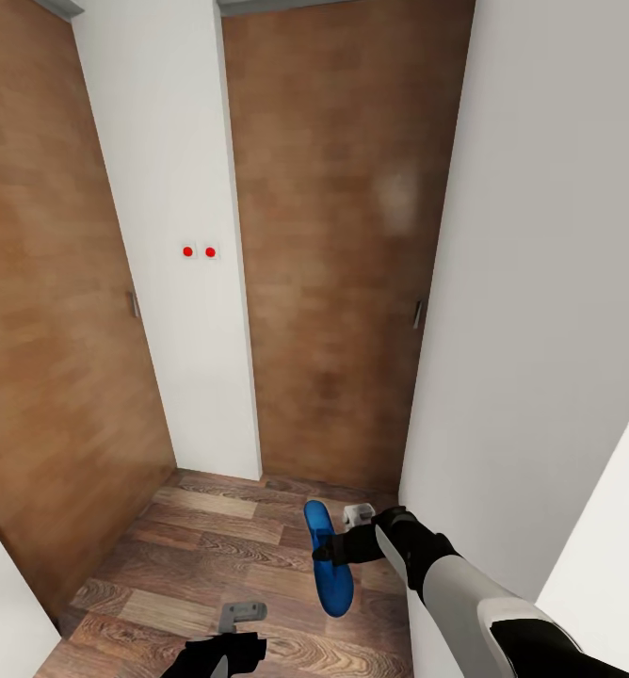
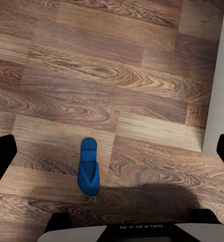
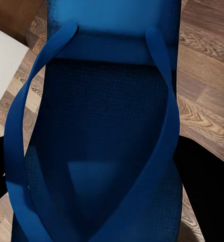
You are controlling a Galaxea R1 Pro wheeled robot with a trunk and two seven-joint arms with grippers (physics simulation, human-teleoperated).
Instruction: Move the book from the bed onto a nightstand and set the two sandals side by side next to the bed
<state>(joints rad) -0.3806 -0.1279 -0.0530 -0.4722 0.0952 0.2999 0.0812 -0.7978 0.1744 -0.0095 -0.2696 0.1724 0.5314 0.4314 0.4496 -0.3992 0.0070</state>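
The right tool (image 1: 338, 546) pinches a blue sandal (image 1: 328, 557) at 5 o'clock above the wood floor (image 1: 201, 556). The left tool (image 1: 234, 626), at 6 o'clock, is spread; a second blue sandal (image 2: 88, 166) lies flat on the floor below it.

Right arm (image 1: 465, 589) is a glossy white shell with grey trim, going black at the wrist — chunky and rounded, black right gripper (image 1: 338, 546) with a pale grey bracket beside it. Left gripper (image 1: 222, 650) is black too with a grey metal bracket on top — left wrist view shows mirrored white lettering on its black housing
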